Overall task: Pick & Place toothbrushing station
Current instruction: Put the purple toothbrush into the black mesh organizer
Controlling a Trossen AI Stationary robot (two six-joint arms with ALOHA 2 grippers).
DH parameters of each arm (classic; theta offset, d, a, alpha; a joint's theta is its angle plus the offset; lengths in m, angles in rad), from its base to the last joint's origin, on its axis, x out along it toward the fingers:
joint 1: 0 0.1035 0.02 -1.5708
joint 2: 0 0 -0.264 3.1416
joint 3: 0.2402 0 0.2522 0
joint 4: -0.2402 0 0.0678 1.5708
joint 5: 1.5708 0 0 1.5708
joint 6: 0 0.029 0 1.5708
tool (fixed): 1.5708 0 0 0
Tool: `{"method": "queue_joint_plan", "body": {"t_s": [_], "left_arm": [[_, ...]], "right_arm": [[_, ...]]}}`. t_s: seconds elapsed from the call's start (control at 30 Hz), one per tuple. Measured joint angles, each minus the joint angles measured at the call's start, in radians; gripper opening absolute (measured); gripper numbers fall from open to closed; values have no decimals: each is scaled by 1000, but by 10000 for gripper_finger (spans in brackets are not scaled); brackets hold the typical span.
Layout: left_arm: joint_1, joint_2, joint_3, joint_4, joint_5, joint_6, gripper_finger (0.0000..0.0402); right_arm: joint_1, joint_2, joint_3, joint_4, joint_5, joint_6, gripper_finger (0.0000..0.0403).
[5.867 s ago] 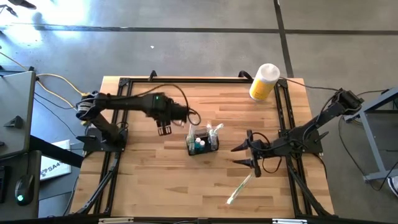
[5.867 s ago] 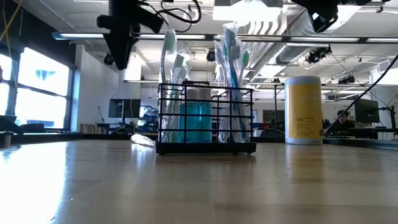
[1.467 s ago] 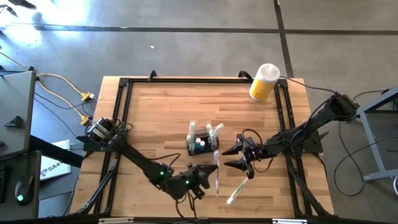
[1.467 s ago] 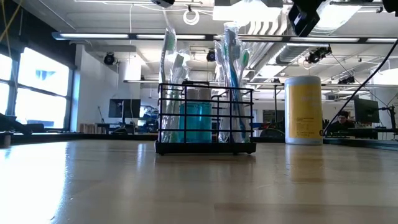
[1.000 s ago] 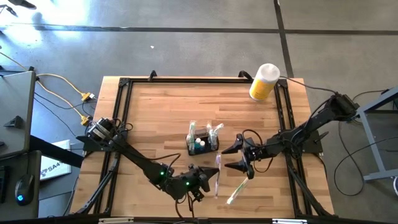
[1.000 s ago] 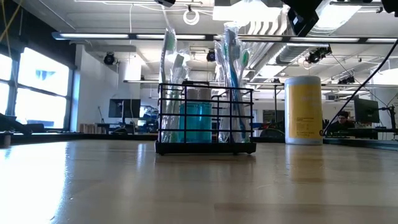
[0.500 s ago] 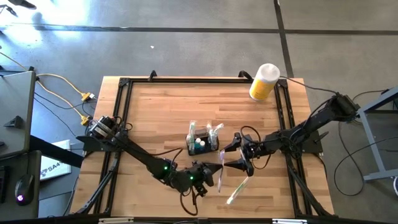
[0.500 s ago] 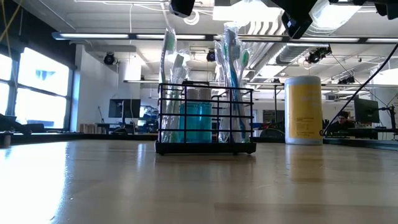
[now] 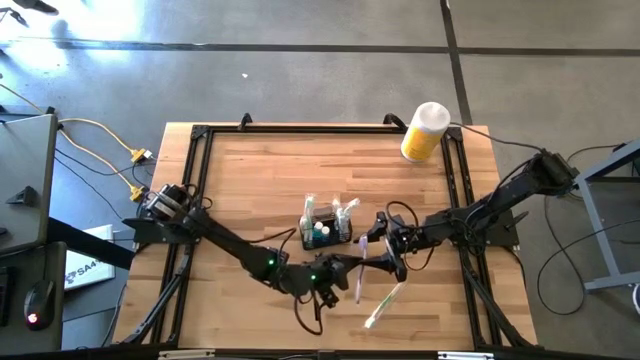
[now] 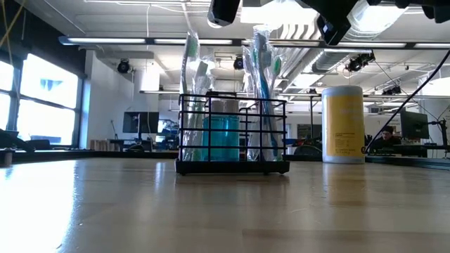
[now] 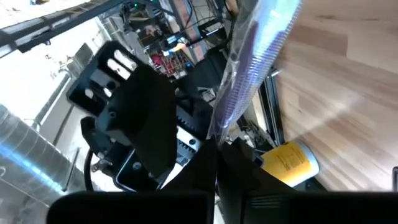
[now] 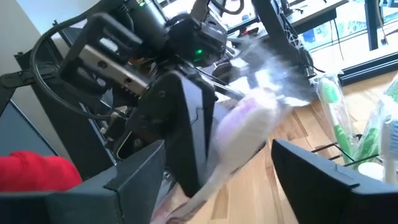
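Plastic-wrapped toothbrush (image 9: pixel 359 281) was the thing on the move: over the last second or so the left gripper (image 9: pixel 345 270) had carried it from the lower middle of the overhead frame up and to the right, until it sat right in front of the right gripper (image 9: pixel 383 255). The left gripper was clamped shut on the toothbrush near its middle, which the left wrist view showed pretty clearly, with the toothbrush (image 11: pixel 249 68) sticking up and away from the dark fingers. The right gripper had its fingers spread most of the way, with nothing pinched yet; in the right wrist view the wrapped toothbrush (image 12: pixel 236 140) hung between the two open fingers. So it looked like a handoff being lined up, or at least the two arms meeting over the same item, and nothing had been passed over.

For the task that meant this toothbrush hadn't gone into the wire caddy (image 9: pixel 327 231) yet. The caddy sat at the middle of the wooden table (image 9: pixel 240 180), just up and left of where the two grippers met, already holding some wrapped toothbrushes and blue bottles. In the low view the caddy (image 10: pixel 232 137) stood upright and flat on the table, open side up, its long axis running left to right across the frame. A second wrapped toothbrush (image 9: pixel 384 304) lay loose on the table at lower right, and a yellow canister (image 9: pixel 425 132) stood at the upper right edge.
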Motion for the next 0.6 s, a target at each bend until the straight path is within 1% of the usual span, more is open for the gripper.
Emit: {"method": "queue_joint_plan", "body": {"t_s": [0.1,0.2,0.3,0.47,0.5,0.6], "left_arm": [[5,0,0,1,-3,-5,0],[5,0,0,0,-5,-5,0],[4,0,-1,-6,-8,-8,0],[5,0,-2,-20,-8,-31,0],[4,0,-2,-31,-6,-47,0],[4,0,-2,-56,-5,-84,0]], "right_arm": [[-9,0,0,-9,-17,-2,263],[-18,0,0,-18,-17,-2,218],[-28,0,0,-27,-22,-4,157],[-30,0,0,-24,-61,-64,33],[-30,0,0,-26,-70,-77,18],[-30,0,0,-35,-66,-81,10]]}}
